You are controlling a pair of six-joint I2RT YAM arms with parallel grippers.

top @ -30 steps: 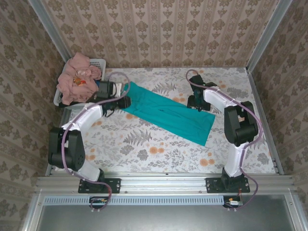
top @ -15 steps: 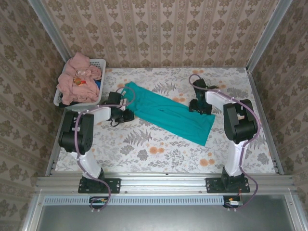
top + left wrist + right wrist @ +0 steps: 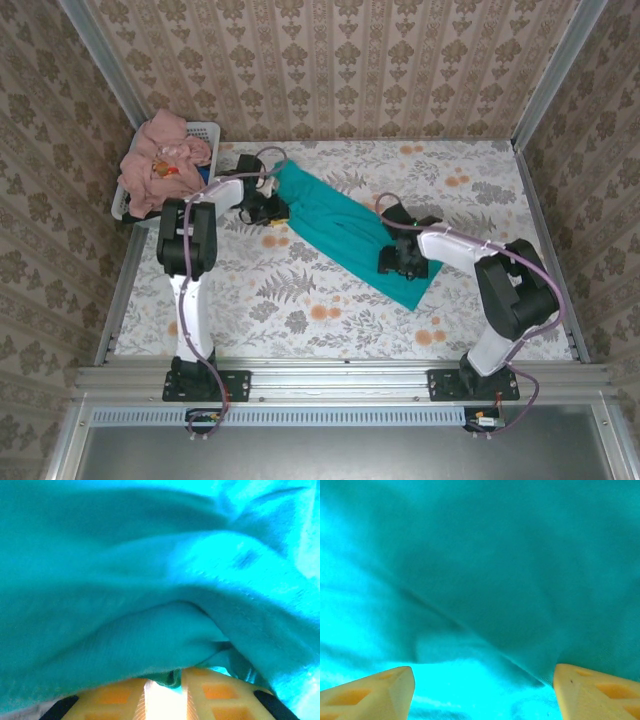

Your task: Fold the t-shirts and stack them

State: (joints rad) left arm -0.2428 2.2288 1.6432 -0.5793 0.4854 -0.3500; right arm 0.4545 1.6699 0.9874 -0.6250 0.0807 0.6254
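Teal t-shirt [image 3: 340, 232], soft, likely limp (best taken at edges): left gripper [image 3: 164, 680] pinching end nearest laundry basket [image 3: 207, 128], right gripper [image 3: 482, 675] splayed over farthest end.

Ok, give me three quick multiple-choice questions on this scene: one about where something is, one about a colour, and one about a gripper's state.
1. Where does the white laundry basket stand?
A. At the far left corner of the table
B. At the near right corner
C. In the table's middle

2. What colour is the t-shirt laid out across the table?
A. Salmon-pink
B. Teal
C. White

3. How does the right gripper stand?
A. Shut on a pink shirt
B. Open over the teal t-shirt
C. Gripping the basket

Answers:
1 A, the top view has it at the far left corner.
2 B, the long diagonal strip of cloth is teal.
3 B, its wrist view has both fingers wide apart above teal cloth.
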